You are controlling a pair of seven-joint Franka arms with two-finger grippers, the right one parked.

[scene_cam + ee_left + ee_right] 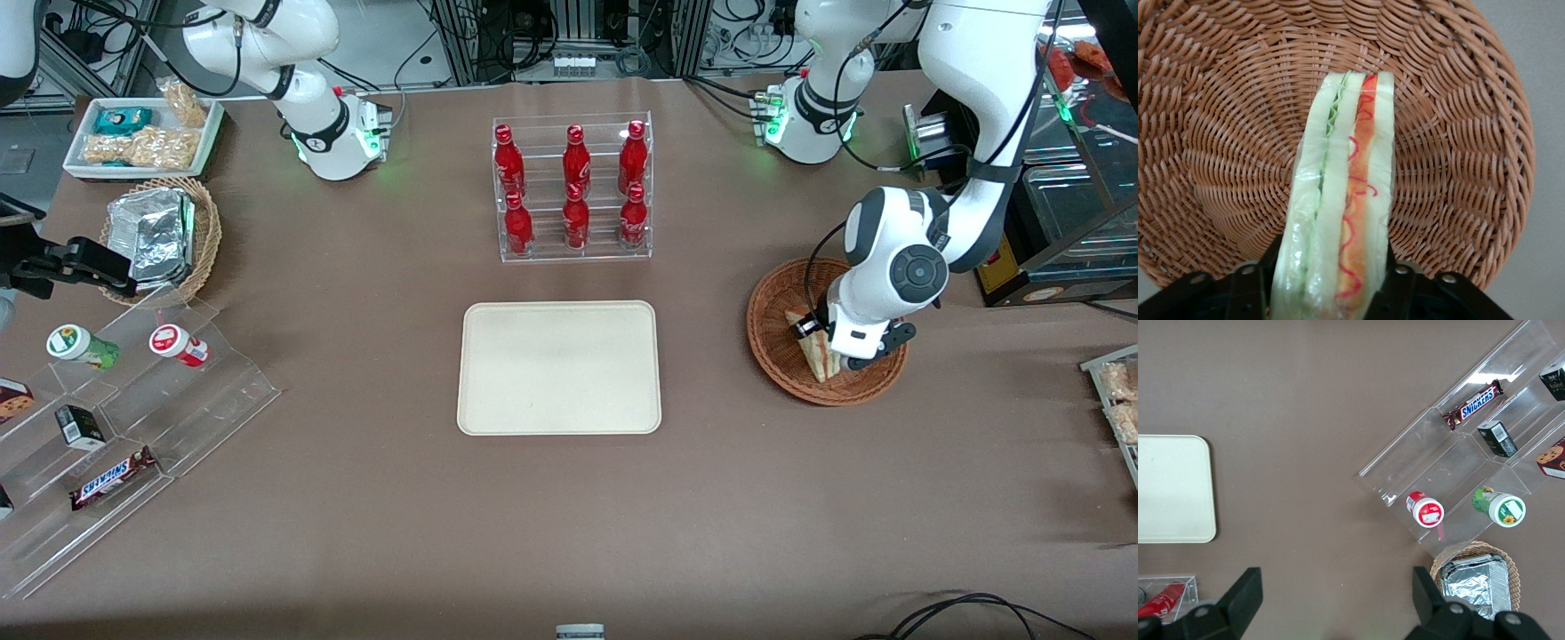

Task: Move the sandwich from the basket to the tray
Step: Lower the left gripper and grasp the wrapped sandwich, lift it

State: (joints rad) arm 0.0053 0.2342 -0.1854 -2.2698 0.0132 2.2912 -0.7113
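The sandwich [811,348], a white-bread wedge with green and red-orange filling in clear wrap, stands on edge in the reddish-brown wicker basket [772,356] toward the working arm's end of the table. My left gripper [831,347] reaches down into the basket. In the left wrist view the sandwich [1345,193] sits between the gripper's [1335,263] two black fingers, which press against both bread sides, with the basket's woven floor [1225,133] under it. The cream-beige tray [558,367] lies bare at the table's middle, also seen as the tray [1171,487] in the right wrist view.
A clear rack of red bottles [573,187] stands farther from the camera than the tray. Toward the parked arm's end are a clear stepped shelf with snacks [116,418], a tan basket of foil packets [164,236] and a white snack tray [142,133].
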